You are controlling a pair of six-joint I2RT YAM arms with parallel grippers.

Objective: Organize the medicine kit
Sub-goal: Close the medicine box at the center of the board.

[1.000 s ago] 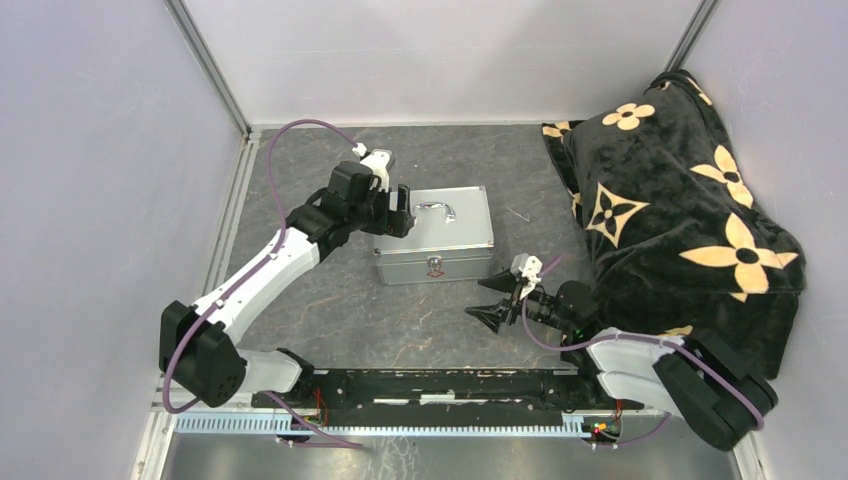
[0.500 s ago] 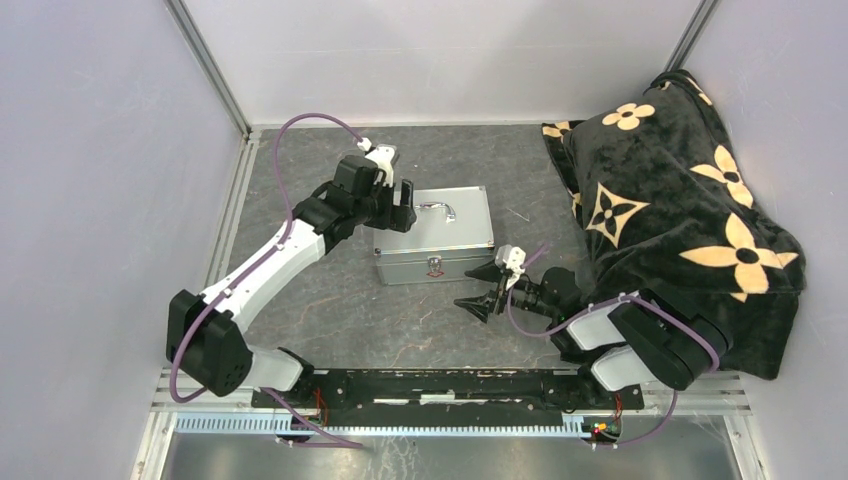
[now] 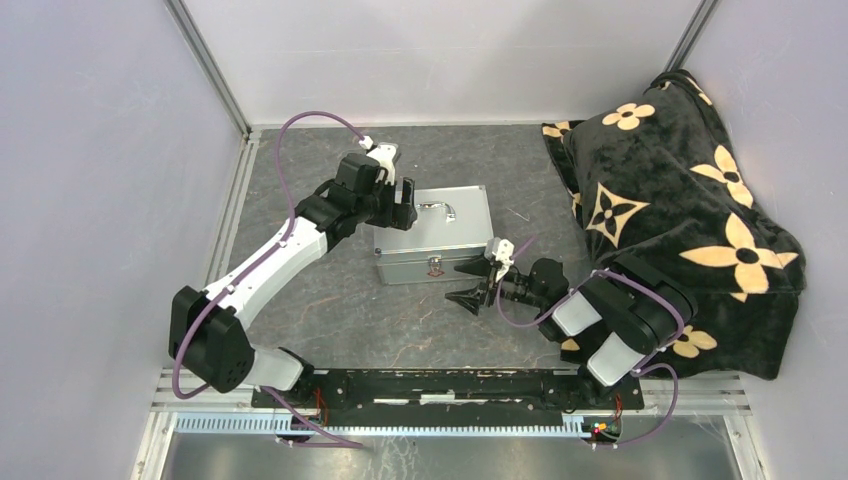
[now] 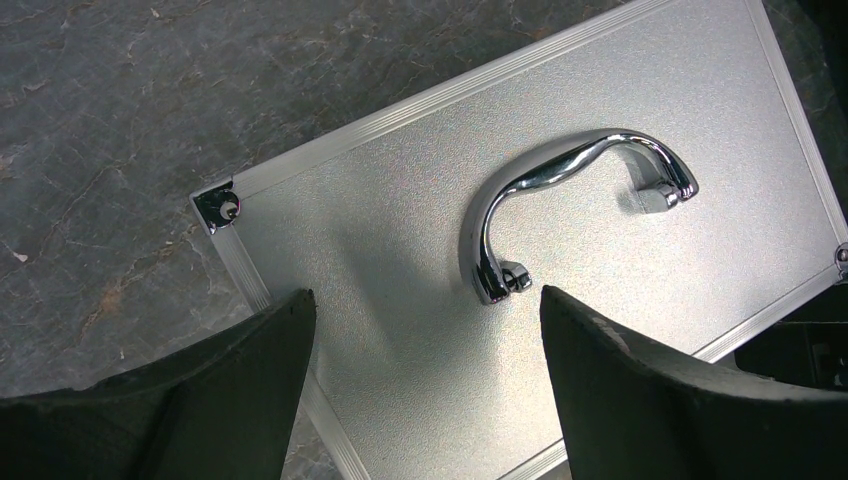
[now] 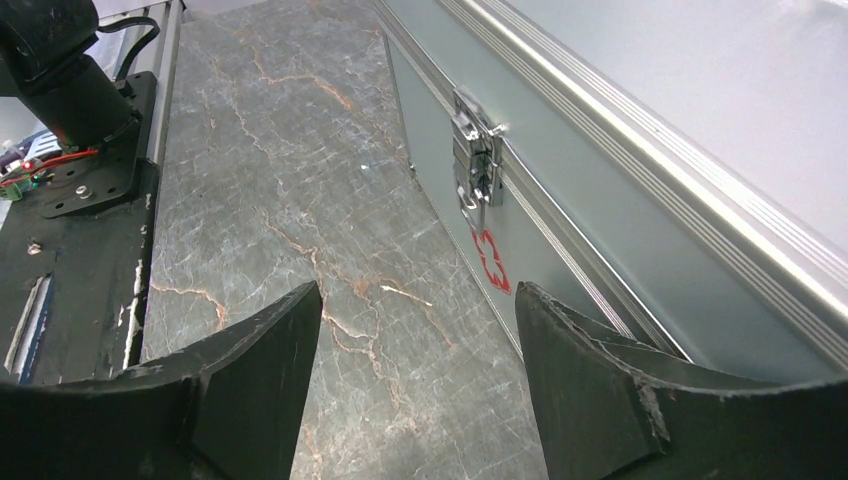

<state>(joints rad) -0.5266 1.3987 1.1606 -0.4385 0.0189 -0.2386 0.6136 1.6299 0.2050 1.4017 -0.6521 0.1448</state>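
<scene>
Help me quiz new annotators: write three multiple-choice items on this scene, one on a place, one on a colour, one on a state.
1. The left gripper is: A right of the medicine kit; B over its lid, by the chrome handle; C behind it.
2. The mark below the front latch is: A red; B blue; C green.
3. The kit's lid is: A raised; B off; C shut.

Key: 1 B, the left wrist view looks straight down on lid and handle. 2 A, it shows red in the right wrist view. 3 C, the lid lies flat on the case, with the latch across the seam.
</scene>
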